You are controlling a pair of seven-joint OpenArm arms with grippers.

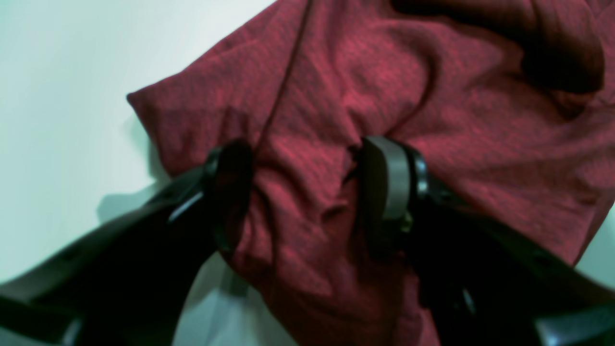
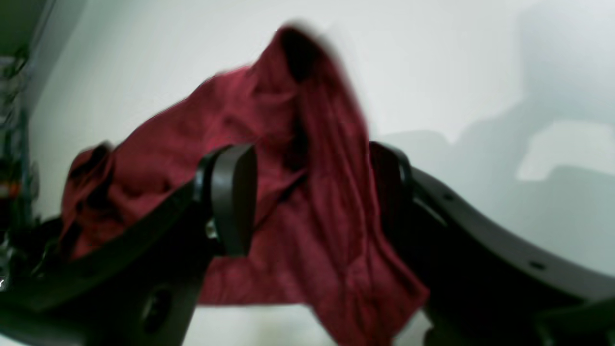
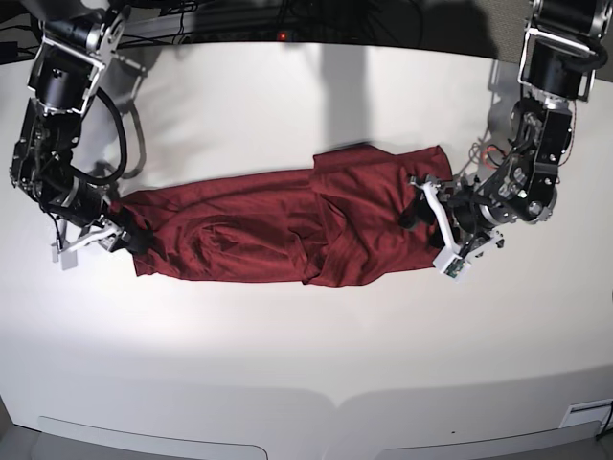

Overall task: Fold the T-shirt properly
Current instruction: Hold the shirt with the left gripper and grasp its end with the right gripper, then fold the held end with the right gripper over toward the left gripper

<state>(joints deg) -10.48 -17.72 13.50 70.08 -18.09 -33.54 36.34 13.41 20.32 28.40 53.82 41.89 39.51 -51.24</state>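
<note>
Your T-shirt [image 3: 287, 230] lies stretched across the middle of the table [image 3: 306, 355], partly folded. Your left gripper [image 1: 307, 192] sits at one end, jaws spread with bunched cloth between them. Your right gripper [image 2: 307, 192], likewise spread around fabric, sits at the opposite end.

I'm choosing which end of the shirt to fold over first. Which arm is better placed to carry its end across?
Probably the right. The left gripper straddles a bunched edge of the T-shirt, jaws apart, at its wider end. The right gripper brackets a narrow, draped end.
</note>
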